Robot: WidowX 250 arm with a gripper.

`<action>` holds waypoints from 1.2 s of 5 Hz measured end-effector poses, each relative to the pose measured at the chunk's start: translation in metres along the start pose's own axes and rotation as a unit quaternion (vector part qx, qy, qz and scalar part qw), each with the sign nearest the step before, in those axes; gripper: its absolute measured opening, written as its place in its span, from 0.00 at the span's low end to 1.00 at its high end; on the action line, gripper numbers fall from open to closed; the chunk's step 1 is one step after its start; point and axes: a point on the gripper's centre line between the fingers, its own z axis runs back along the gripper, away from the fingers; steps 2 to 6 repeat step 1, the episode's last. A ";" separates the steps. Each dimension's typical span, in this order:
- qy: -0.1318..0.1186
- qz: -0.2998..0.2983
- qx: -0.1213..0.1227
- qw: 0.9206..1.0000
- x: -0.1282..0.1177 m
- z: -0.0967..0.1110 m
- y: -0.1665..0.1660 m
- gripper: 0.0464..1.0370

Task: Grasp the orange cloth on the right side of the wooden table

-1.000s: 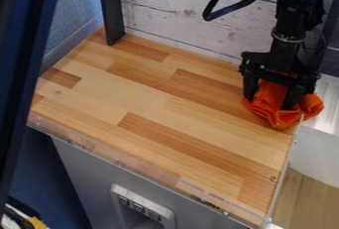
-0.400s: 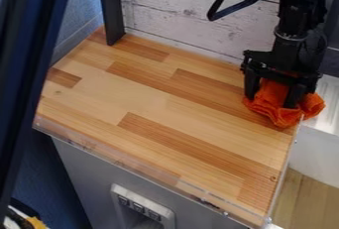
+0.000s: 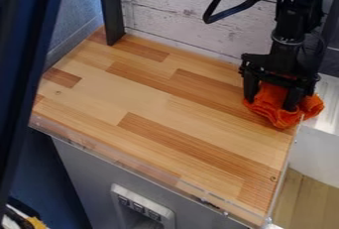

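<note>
One crumpled orange cloth (image 3: 281, 118) sits at the far right corner of the wooden top (image 3: 132, 99), partly hidden by one black gripper (image 3: 270, 104) with two fingers wide open. One arm (image 3: 288, 29) gets cut off up high.

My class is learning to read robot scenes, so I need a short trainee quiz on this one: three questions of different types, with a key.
1. Multiple choice. What colour is the cloth at the jaws?
A) Blue
B) Orange
C) White

2. True or false: the jaws are pressed together, with no gap between them.

3. Fill in the word: as pictured, the cloth is at the ____ side of the wooden worktop.

Key: 1. B; 2. False, cloth shows between them; 3. right.
</note>
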 end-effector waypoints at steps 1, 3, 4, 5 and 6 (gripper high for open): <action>0.001 0.004 0.000 1.000 -0.006 -0.001 0.002 0.96; 0.001 0.004 0.000 1.000 -0.006 -0.001 0.002 0.96; 0.001 0.004 0.000 1.000 -0.006 -0.001 0.002 0.96; 0.001 0.004 0.000 1.000 -0.006 -0.001 0.002 0.96; 0.001 0.004 0.000 1.000 -0.006 -0.001 0.002 0.96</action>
